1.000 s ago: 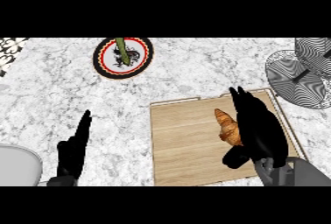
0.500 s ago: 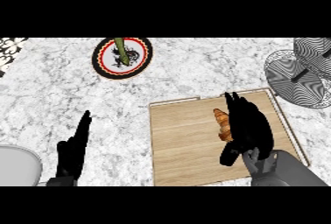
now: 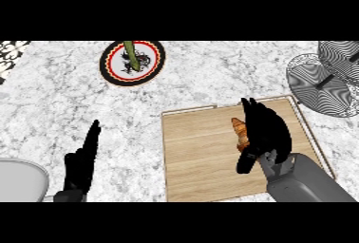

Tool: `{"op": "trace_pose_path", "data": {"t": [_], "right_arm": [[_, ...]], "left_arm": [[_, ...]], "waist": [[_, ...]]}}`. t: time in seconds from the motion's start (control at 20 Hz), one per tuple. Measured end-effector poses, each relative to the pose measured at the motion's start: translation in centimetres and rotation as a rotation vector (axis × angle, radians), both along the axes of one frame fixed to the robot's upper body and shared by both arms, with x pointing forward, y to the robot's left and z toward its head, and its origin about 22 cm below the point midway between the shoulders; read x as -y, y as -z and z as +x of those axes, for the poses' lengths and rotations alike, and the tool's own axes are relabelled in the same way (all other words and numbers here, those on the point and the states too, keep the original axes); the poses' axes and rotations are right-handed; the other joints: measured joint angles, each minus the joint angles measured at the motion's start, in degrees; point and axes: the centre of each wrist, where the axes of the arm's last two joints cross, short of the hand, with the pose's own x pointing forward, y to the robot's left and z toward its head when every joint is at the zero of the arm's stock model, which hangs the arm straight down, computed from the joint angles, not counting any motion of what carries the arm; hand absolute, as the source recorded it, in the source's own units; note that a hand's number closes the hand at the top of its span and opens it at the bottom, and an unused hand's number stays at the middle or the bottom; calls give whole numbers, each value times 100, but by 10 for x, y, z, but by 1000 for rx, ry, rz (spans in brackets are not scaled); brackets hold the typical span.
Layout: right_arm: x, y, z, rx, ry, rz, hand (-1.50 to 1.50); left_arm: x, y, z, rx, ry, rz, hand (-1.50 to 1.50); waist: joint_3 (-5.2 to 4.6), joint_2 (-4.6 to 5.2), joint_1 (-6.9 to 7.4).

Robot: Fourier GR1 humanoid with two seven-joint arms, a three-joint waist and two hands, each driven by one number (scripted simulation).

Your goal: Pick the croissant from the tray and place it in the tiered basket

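- One marble counter point(image 3: 210, 71); bare stone lies between the items, widest left of centre.
- One wooden tray point(image 3: 200, 161), lower right, its left half bare wood and its near edge cut off by the view.
- One tiered basket point(image 3: 329, 80) of wire, at the right edge, near the tray's far right corner but apart from it.
- One red-rimmed plate point(image 3: 107, 71), top centre, well apart from the tray.
- Two hands. The left hand point(image 3: 82, 163) rests lower left, fingers straight, holding nothing. The right hand point(image 3: 266, 135) lies over the croissant; whether it grips cannot be told.
- One croissant point(image 3: 239, 132), on the tray right of centre, partly covered.
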Motion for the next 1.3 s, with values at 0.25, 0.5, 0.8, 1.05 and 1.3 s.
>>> {"op": "trace_pose_path", "data": {"t": [0.25,0.5,0.8,1.05,1.3], "right_arm": [[5,12,0,-49,22,-5,-150],[9,23,5,-88,45,-5,-150],[17,31,5,-112,60,0,150],[18,44,6,-108,59,-24,150],[16,48,10,-72,28,-65,150]], "left_arm": [[0,2,-2,11,-2,14,0],[-5,-1,-2,7,2,3,0],[-8,2,0,9,9,0,0],[-6,1,2,5,6,0,0],[-8,-1,0,5,5,1,0]], "waist": [[5,-6,-17],[0,2,-5],[6,-2,-14],[-13,-32,0],[-38,-39,1]]}}
